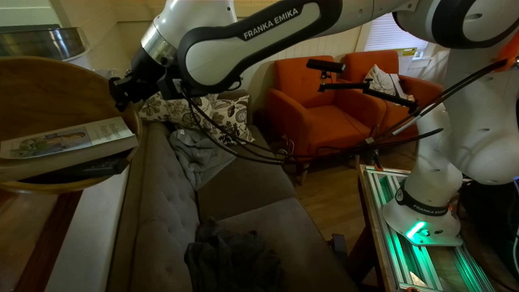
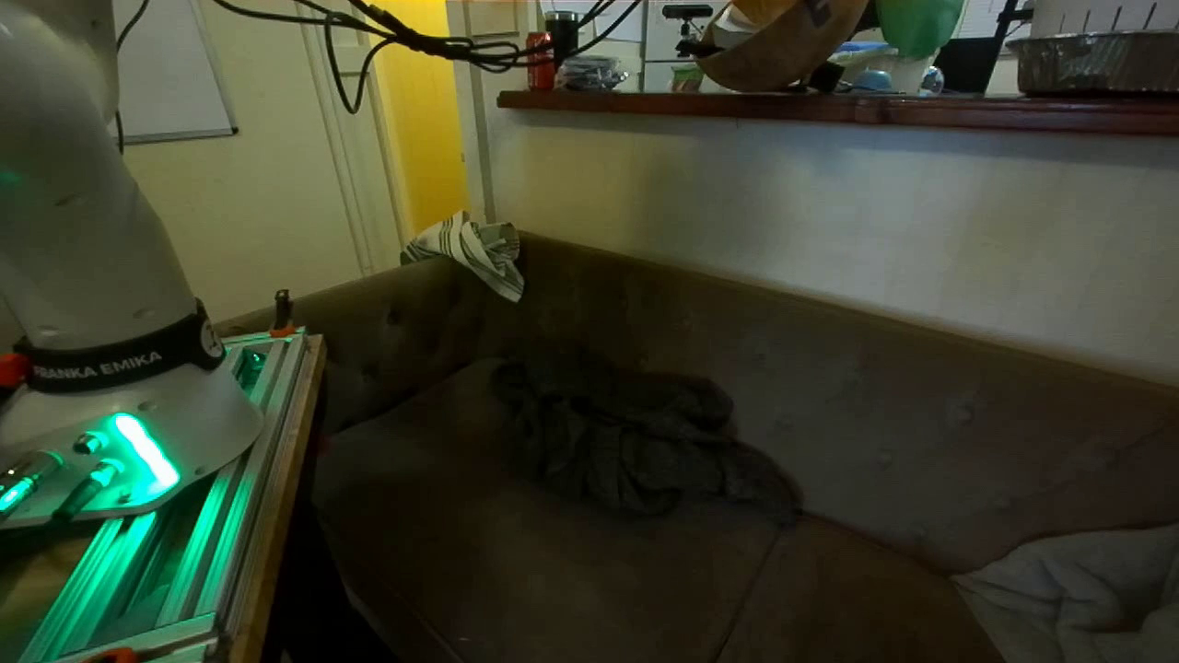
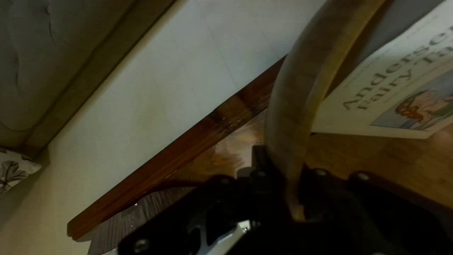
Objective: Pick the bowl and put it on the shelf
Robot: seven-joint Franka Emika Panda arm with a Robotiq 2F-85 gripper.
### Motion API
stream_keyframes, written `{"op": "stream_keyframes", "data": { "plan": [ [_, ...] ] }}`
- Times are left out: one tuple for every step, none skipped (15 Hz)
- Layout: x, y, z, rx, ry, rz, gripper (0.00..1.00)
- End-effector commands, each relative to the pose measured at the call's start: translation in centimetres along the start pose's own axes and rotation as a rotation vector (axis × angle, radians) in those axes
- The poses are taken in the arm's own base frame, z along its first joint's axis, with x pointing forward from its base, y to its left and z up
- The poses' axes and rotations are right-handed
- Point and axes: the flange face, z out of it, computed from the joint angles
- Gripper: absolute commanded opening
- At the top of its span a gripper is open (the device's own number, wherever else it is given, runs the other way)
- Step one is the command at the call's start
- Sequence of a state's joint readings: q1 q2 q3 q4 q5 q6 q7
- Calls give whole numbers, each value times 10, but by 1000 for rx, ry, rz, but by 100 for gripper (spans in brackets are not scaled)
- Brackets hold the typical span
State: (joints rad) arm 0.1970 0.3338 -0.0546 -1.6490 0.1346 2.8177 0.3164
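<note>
In the wrist view we find the gripper [image 3: 286, 173] clamped on the rim of the wooden bowl [image 3: 293, 95], wall pinched from both sides. Bowl tilted; in an exterior view we note a book [image 1: 69, 142] inside, lying over a dark object [image 1: 103, 167]. Bowl is over the shelf [image 2: 829, 109]; whether the two touch, we cannot tell
</note>
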Motion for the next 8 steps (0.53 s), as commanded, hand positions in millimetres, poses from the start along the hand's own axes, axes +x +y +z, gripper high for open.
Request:
{"op": "stream_keyframes", "data": {
  "plan": [
    [-3,-5,1,6,-6,27,4],
    [-6,-10,3,20,-20,53,4],
    [-1,-13,0,29,-15,80,4],
    [4,-15,-4,39,-14,106,4],
    [8,-18,-7,51,-8,119,4],
    [12,-22,-12,65,3,131,4],
    [15,-25,-16,81,10,151,4],
    [22,-29,-22,94,5,162,4]
  ]
}}
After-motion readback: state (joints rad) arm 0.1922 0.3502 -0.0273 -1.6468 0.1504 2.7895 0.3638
